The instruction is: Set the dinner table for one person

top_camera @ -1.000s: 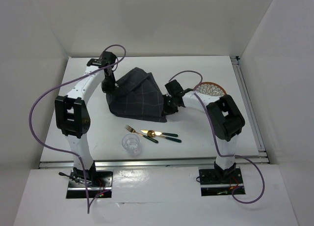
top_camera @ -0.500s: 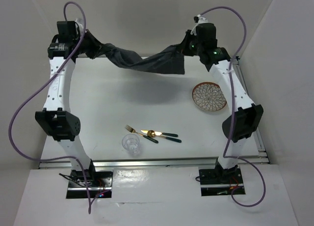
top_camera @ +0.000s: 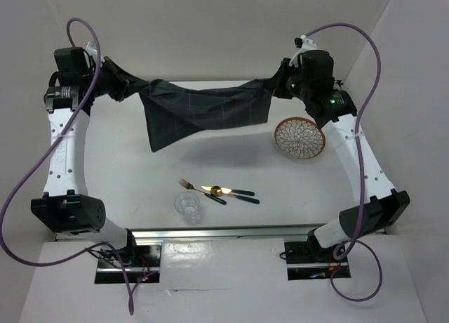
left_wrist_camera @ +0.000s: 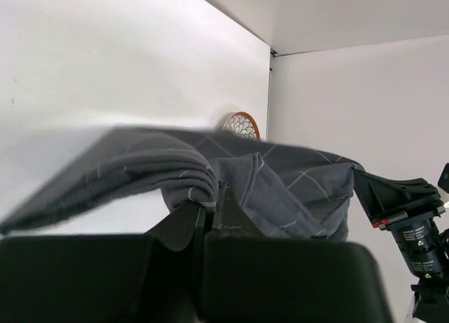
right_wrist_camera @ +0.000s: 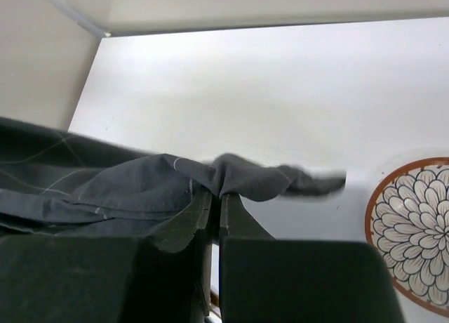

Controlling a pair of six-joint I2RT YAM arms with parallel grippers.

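A dark grey checked placemat [top_camera: 203, 111] hangs stretched in the air above the far half of the white dinner table [top_camera: 140, 175]. My left gripper [top_camera: 125, 88] is shut on its left corner, and in the left wrist view the cloth [left_wrist_camera: 231, 175] bunches over that gripper [left_wrist_camera: 210, 205]. My right gripper [top_camera: 277, 84] is shut on the right corner; the cloth [right_wrist_camera: 126, 182] drapes left of the gripper [right_wrist_camera: 216, 195]. A patterned plate [top_camera: 299, 137] [right_wrist_camera: 414, 225] lies at the right. A fork [top_camera: 200, 190], a gold spoon [top_camera: 231, 192] and a clear glass [top_camera: 189, 205] sit near the front.
White walls enclose the table on the left, back and right. A metal rail [top_camera: 358, 154] runs along the table's right edge. Purple cables [top_camera: 21, 189] loop from both arms.
Both arms have lifted the placemat off the table and drawn apart, left and right. The cloth went from a crumpled heap to a spread, hanging sheet.
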